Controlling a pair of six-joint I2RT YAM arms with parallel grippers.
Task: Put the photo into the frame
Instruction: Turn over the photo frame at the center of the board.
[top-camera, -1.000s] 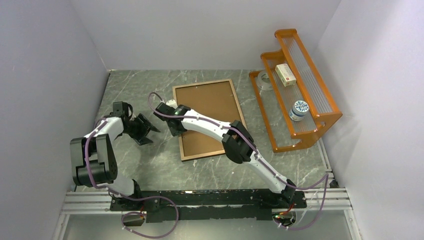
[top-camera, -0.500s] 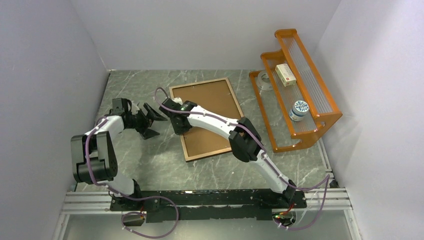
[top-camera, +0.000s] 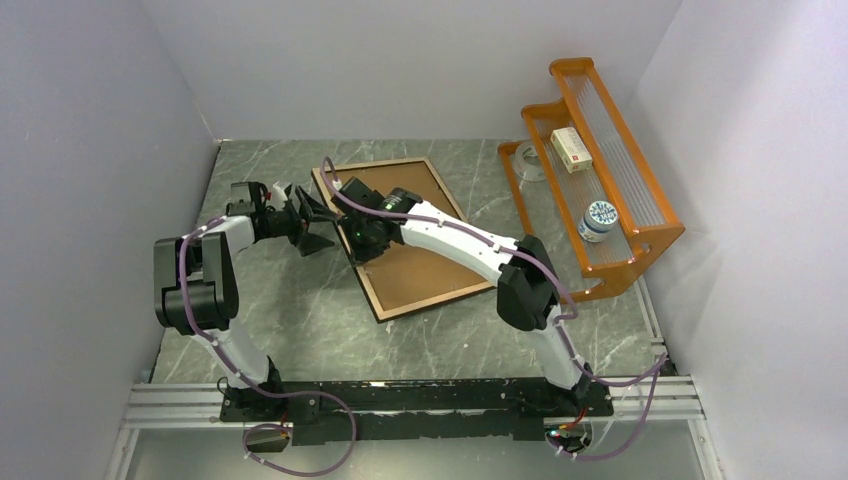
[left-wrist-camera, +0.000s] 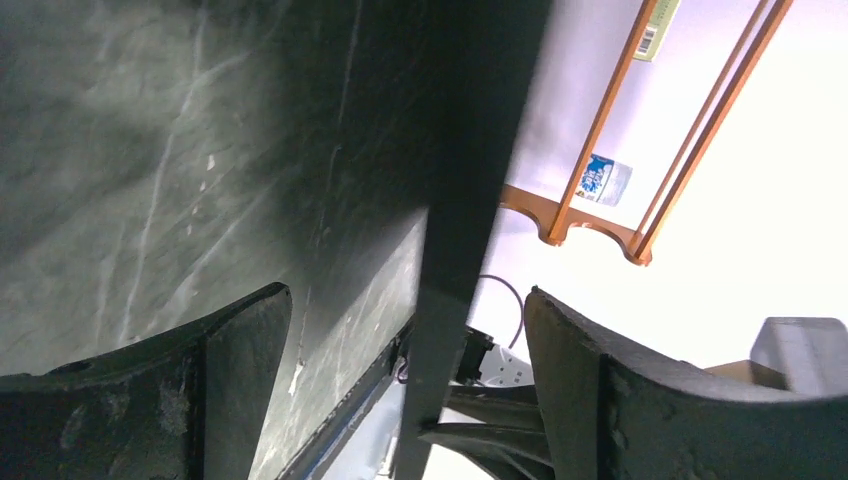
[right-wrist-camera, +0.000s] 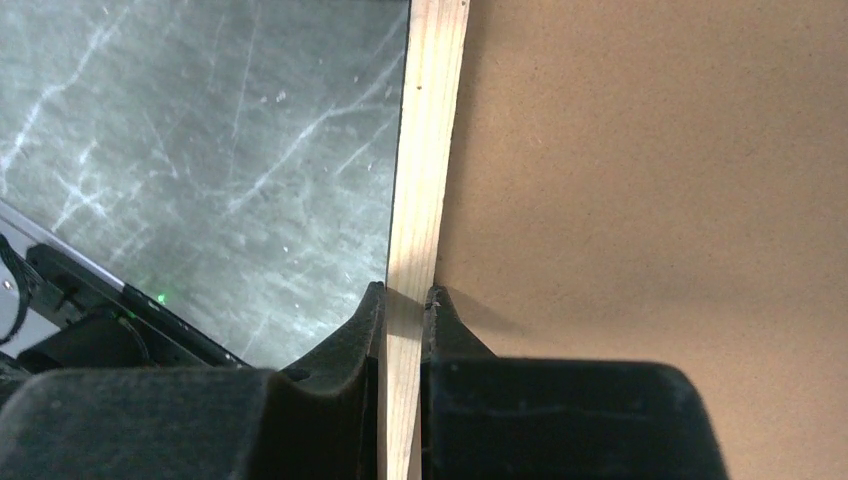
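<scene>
The frame (top-camera: 375, 164) is held with its left side off the table (top-camera: 300, 320), its light wood back up, turned at an angle, and the brown board (top-camera: 400, 192) sits inside its border. In the right wrist view the wood border (right-wrist-camera: 425, 150) runs straight up from between the two fingers, with the board (right-wrist-camera: 650, 200) to the right of the jaws and the grey table (right-wrist-camera: 200, 150) to the left of them.

The right gripper (top-camera: 356, 238) is clenched on the frame's left long border; the fingertips press on both sides of the wood strip, with the right gripper (right-wrist-camera: 405, 295) sitting directly over it.

The left gripper (top-camera: 318, 222) is just beside the right one, at the same side of the frame near its far left corner. Its jaws are spread wide. In the left wrist view the dark edge of the frame (left-wrist-camera: 470, 200) passes through the gap of the left gripper (left-wrist-camera: 408, 300), and neither finger touches it.

Well beyond the jaws, on the other side of the frame, the orange rack (top-camera: 655, 232) stands with a jar (top-camera: 600, 220) and a small box (top-camera: 571, 148) on it.
</scene>
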